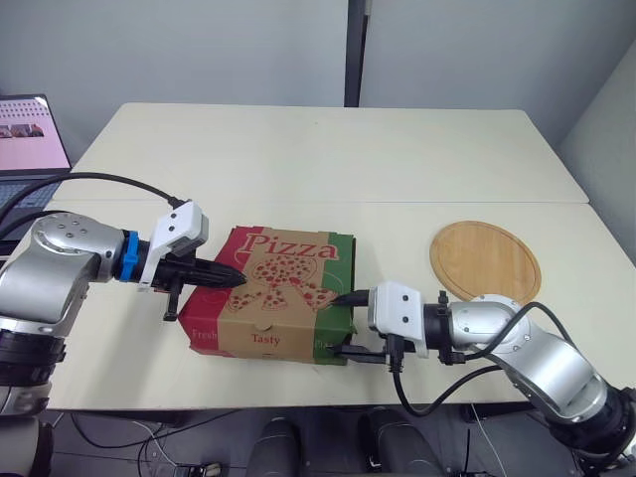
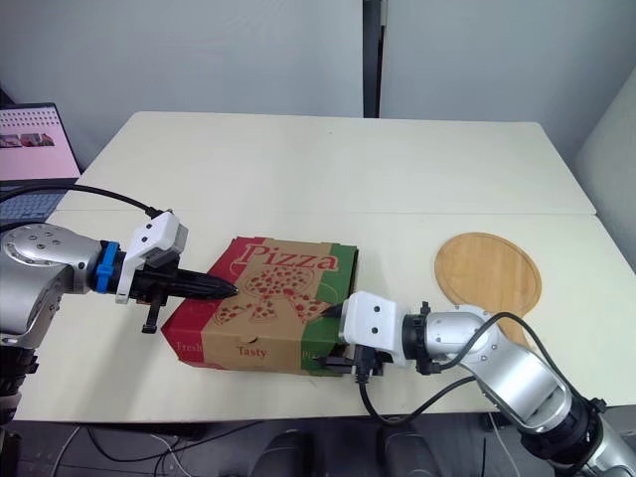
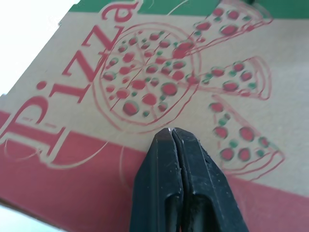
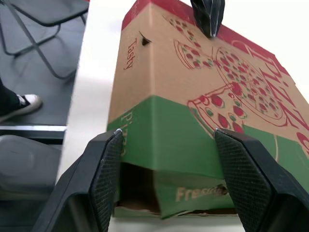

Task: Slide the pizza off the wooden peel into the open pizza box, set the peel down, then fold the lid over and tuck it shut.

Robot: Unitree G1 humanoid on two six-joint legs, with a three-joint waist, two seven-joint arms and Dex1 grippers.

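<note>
Left arm (image 1: 60,263): silver-grey rounded shell, blue ring (image 1: 129,256) fitted behind the wrist, white boxy housing (image 1: 177,236) mounted just behind the left gripper (image 1: 237,279), black cable (image 1: 109,179) run back from it. Right arm (image 1: 542,363): same silver shell, matching white block (image 1: 397,313), black leads (image 1: 427,397) looped beneath. Right gripper (image 4: 166,145) fingers (image 4: 108,169): black, pads finely dimpled.

Square cardboard pizza box (image 1: 273,293): tan kraft lid, red "Pizza" lettering, red-outlined pizza and slices dotted red and green; red band on robot's left edge, green band on right edge, pale lettering on both. Round wooden peel (image 1: 485,260): plain light honey-brown. Table (image 1: 328,149): cream. Left gripper (image 3: 172,133), right gripper (image 4: 168,137): black fingers, white housings; blue ring behind left.
</note>
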